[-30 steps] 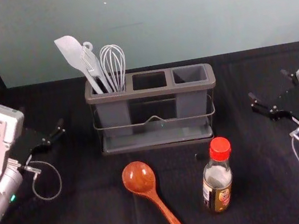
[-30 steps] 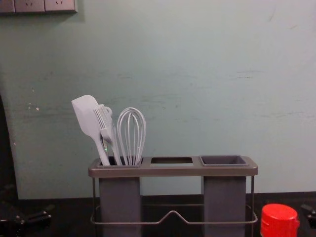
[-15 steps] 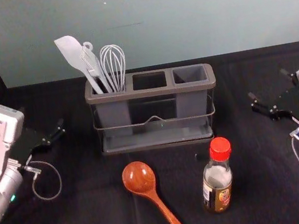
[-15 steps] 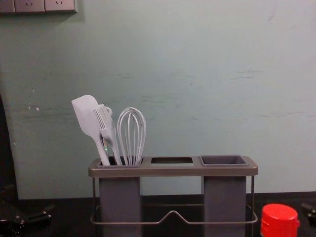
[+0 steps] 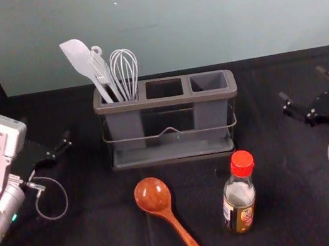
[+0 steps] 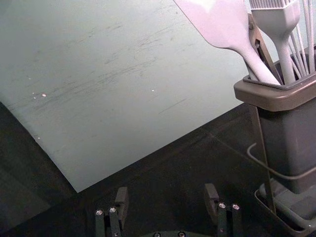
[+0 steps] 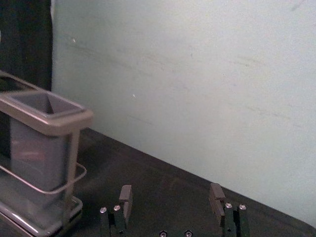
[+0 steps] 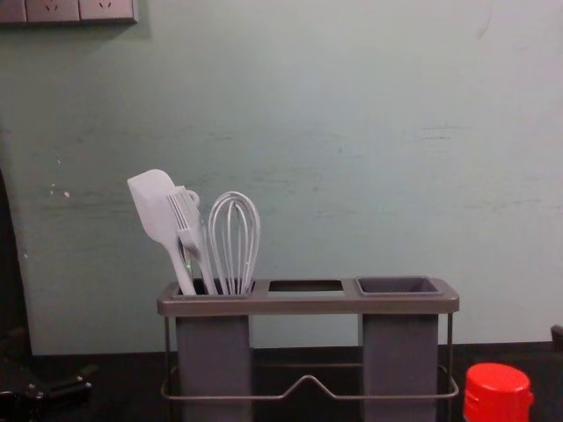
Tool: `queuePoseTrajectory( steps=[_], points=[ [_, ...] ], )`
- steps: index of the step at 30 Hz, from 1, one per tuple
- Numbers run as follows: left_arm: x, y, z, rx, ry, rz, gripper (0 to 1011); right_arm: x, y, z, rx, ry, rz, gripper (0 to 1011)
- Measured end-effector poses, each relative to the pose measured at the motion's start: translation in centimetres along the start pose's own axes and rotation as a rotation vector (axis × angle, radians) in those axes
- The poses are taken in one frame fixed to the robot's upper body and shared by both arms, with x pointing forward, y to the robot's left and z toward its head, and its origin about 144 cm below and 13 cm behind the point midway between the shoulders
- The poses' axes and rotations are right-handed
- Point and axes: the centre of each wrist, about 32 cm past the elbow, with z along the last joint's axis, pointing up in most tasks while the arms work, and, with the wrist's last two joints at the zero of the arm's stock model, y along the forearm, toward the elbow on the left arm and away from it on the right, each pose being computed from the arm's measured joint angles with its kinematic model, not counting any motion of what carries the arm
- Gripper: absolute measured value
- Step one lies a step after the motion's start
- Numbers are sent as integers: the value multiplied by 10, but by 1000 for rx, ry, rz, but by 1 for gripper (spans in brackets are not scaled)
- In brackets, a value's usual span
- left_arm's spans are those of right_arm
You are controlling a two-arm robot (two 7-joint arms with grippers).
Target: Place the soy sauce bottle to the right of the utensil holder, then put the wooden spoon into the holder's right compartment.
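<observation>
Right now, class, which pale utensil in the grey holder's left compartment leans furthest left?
The white flat-bladed spatula: it alone reaches past the holder's left end, unlike the white bristled brush and white wire whisk.

Utensil holder (image 5: pixel 167 101) on black-covered desk (image 5: pixel 103 242). Left compartment: spatula (image 5: pixel 78 56), whisk (image 5: pixel 125 71), one more light utensil (image 5: pixel 102 70). Middle + right compartments empty. Soy sauce bottle (image 5: pixel 240 202) upright, red cap on, in front of holder's right end. Wooden spoon (image 5: pixel 155 196) flat, left of bottle, bowl toward holder. Left end effector (image 5: pixel 45 130) left of holder, right end effector (image 5: pixel 303 83) right of it. Both open, well apart from everything.
</observation>
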Motion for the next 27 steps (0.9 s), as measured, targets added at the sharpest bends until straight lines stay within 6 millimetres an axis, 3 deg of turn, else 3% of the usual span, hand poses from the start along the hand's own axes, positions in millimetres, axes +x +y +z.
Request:
queuePoseTrajectory(
  steps=[16,27],
  points=[
    [0,0,0,0,0,0,1005,30,-41,32,103,47,191,1003],
    [0,0,0,0,0,0,1005,46,-48,46,80,173,417,1002]
  ],
)
